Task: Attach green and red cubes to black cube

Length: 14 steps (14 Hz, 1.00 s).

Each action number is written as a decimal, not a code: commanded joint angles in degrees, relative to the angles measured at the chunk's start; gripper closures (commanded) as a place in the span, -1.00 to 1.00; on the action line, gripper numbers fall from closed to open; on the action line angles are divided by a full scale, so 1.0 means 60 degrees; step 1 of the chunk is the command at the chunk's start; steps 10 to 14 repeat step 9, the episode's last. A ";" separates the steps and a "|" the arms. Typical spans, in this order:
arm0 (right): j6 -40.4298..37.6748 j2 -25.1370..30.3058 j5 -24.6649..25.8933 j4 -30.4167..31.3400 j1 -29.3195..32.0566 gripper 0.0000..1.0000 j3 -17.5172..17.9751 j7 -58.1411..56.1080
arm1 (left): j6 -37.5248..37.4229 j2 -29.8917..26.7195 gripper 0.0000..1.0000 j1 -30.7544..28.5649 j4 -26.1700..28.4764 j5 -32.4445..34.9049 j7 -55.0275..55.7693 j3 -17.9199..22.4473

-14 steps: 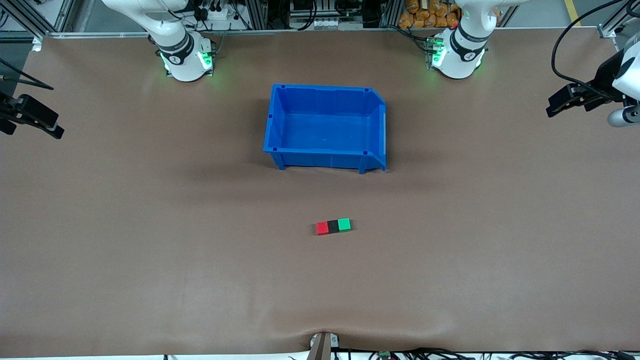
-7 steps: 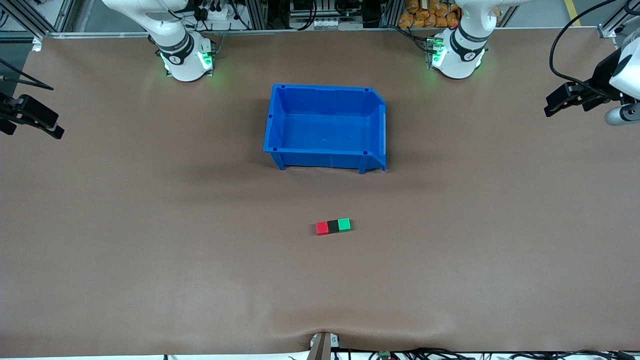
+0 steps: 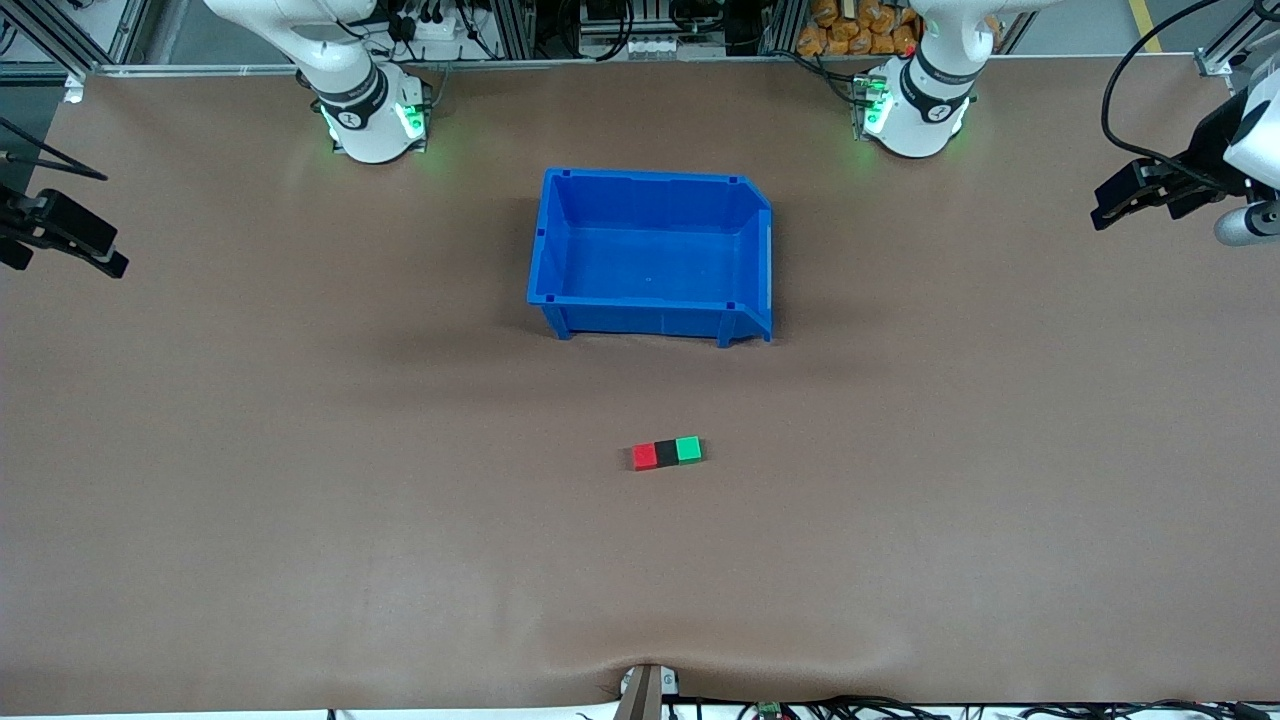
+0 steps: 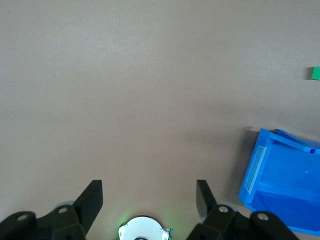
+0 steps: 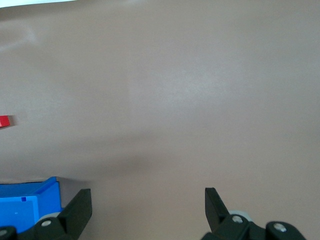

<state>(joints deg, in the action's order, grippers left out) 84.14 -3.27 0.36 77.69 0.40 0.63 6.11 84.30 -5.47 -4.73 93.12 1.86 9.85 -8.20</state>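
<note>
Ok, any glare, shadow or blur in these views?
Front view: even light, soft shadow beside the blue bin, cubes sharp. Left wrist view: left gripper open, image slightly soft. Right wrist view: right gripper open, faint pale sheen on the table.

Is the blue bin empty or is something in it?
Empty. The front view shows the blue bin's bare floor; the red cube, black cube and green cube lie outside, nearer the camera.

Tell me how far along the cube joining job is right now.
It looks finished. The red cube, black cube and green cube sit in one touching row on the table, nearer the front camera than the blue bin. Nothing is in hand: the left tool and right tool are open, each out at its own end of the table. Nothing visible remains.
</note>
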 commanded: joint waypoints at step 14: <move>-0.0079 -0.0071 0.0072 -0.0175 0.0051 -1.00 0.0027 -0.0022 | -0.0339 0.0062 -0.68 -0.0164 -0.0330 0.0144 -0.0178 -0.0083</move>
